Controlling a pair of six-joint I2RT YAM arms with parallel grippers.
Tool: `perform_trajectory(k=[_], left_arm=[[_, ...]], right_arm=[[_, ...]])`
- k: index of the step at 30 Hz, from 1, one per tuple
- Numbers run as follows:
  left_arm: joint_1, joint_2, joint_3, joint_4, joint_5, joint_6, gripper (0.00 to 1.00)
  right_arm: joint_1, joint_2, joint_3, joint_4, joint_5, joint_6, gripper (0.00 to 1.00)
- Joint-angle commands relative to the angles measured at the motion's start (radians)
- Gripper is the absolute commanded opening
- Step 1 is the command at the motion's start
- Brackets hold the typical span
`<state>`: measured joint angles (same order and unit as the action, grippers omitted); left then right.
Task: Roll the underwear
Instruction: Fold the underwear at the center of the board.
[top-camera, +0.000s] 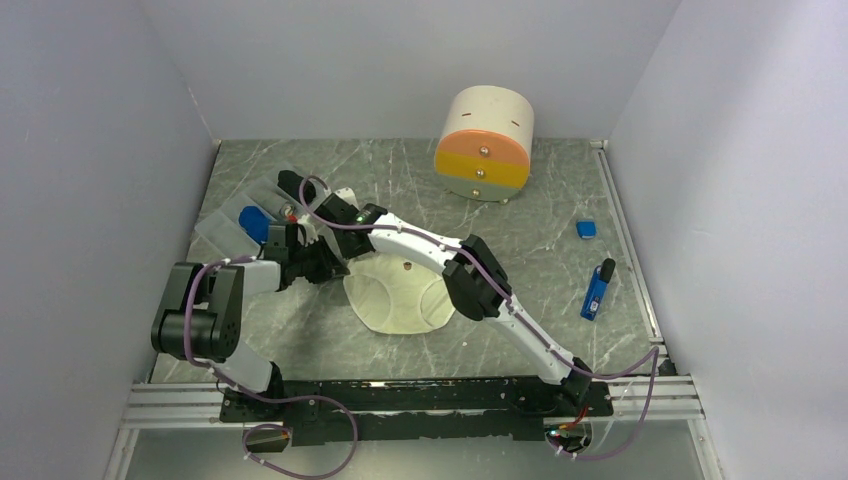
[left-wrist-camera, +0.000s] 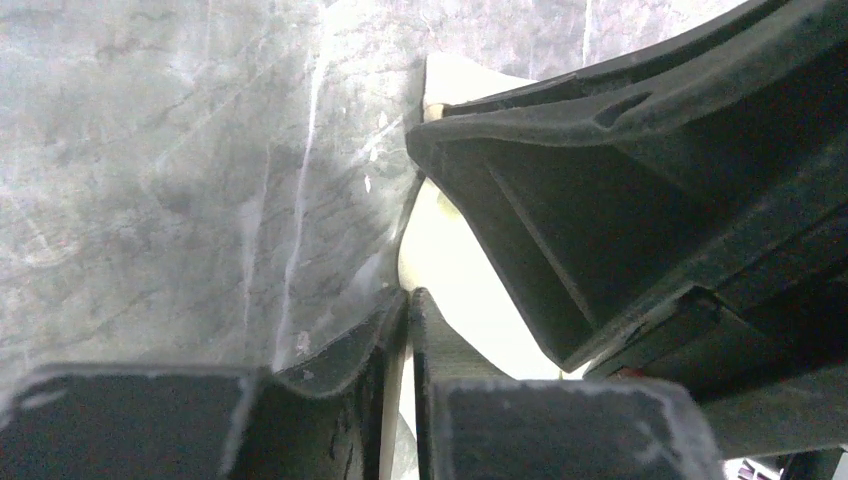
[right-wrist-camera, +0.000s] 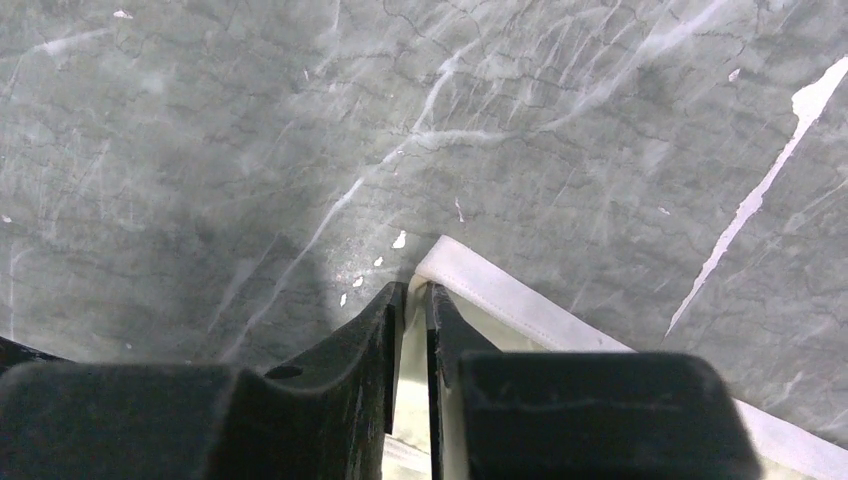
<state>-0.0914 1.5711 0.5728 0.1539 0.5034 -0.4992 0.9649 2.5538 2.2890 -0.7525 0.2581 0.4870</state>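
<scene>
The pale cream underwear (top-camera: 400, 300) lies flat on the marble table in front of the arms. Both grippers meet at its upper left edge. My left gripper (top-camera: 325, 268) is shut with a thin fold of the cream cloth (left-wrist-camera: 450, 290) between its fingertips (left-wrist-camera: 410, 295). My right gripper (top-camera: 345, 250) reaches across from the right and is shut on the corner of the cloth's white waistband (right-wrist-camera: 500, 295), its tips (right-wrist-camera: 417, 290) low at the table. The royal blue underwear (top-camera: 254, 221) lies bundled in a clear tray (top-camera: 225, 232) at the left.
A black bundle (top-camera: 298, 187) lies behind the grippers in the tray. A round cream container with orange and yellow drawers (top-camera: 487, 143) stands at the back. A small blue object (top-camera: 586, 229) and a blue-black tool (top-camera: 597, 290) lie at the right. Walls close in three sides.
</scene>
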Motion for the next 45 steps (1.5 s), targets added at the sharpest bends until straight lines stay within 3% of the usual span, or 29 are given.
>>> perform_trajectory(k=[1,5,10,17,28,35,45], left_arm=[[-0.019,0.063,-0.048,-0.102,-0.078,0.036,0.13],[-0.021,0.064,-0.027,-0.107,-0.059,0.036,0.05],[-0.021,0.022,0.006,-0.135,-0.038,0.029,0.05],[-0.028,-0.095,0.07,-0.224,-0.026,0.025,0.05],[-0.17,-0.2,0.179,-0.349,-0.126,-0.035,0.05],[-0.278,-0.206,0.247,-0.367,-0.165,-0.101,0.05],[-0.473,-0.13,0.342,-0.314,-0.225,-0.246,0.05]], right_arm=[[0.006,0.036,0.048,-0.022,0.006,-0.007,0.16],[0.003,0.029,0.058,-0.016,-0.007,0.002,0.13],[-0.014,-0.009,0.05,0.015,-0.051,0.008,0.06],[-0.046,-0.124,-0.058,0.107,-0.167,0.004,0.06],[-0.131,-0.321,-0.317,0.273,-0.4,0.056,0.05],[-0.222,-0.496,-0.635,0.492,-0.547,0.128,0.05],[-0.337,-0.673,-0.934,0.591,-0.597,0.126,0.05]])
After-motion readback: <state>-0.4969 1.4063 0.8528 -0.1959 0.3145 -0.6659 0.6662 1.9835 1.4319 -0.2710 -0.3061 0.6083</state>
